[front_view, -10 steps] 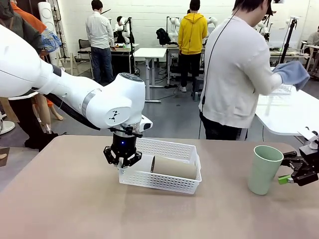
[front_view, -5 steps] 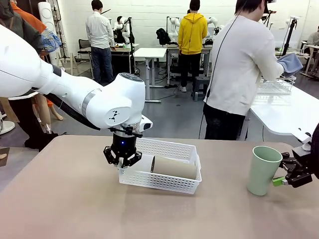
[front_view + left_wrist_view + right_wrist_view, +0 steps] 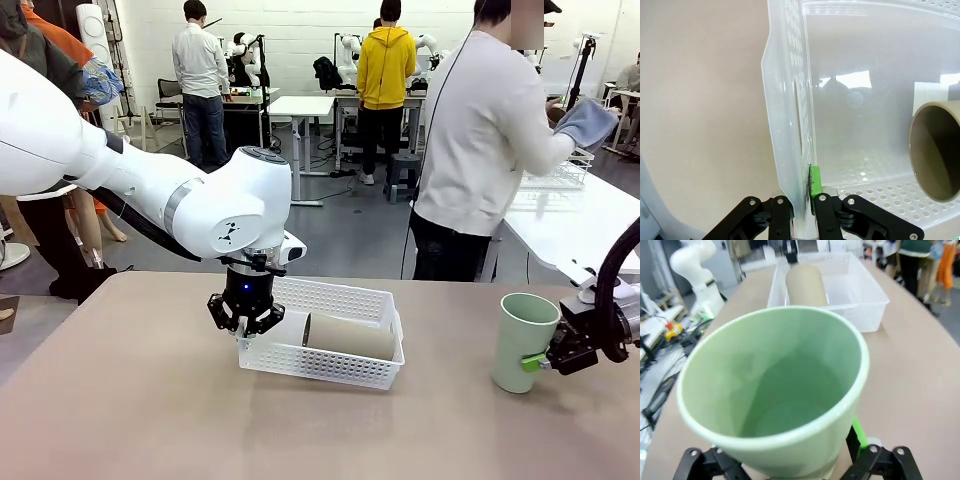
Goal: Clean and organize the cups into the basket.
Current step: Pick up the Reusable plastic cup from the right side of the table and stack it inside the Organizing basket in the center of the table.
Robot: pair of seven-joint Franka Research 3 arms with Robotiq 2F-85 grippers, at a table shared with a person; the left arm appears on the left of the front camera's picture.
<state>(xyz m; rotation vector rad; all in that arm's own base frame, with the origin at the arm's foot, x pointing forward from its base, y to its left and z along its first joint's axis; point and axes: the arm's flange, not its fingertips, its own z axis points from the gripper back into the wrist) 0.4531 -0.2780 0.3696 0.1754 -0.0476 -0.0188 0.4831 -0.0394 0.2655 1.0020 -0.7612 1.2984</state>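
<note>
The right wrist view looks into the bare inside of the pale, tapered matte mint-green cup (image 3: 775, 385), with the right gripper (image 3: 541, 360) set wide open on either side of it. The front view shows that cup mouth up on the brown table (image 3: 150, 400), well apart from the white perforated plastic basket (image 3: 330, 366). The left wrist view shows the left gripper (image 3: 807, 186) pinched on the basket's end wall. One tan-brown cup (image 3: 350, 337) lies inside on its side. There are two cups in all.

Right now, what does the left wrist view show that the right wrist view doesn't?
Left wrist view: the left jaws shut on the side wall of the basket; the open mouth of the tan cup. Right wrist view: the inside of the mint-green cup, close up, between the open right jaws. Both: the basket, the tan cup lying in it, and the table.
</note>
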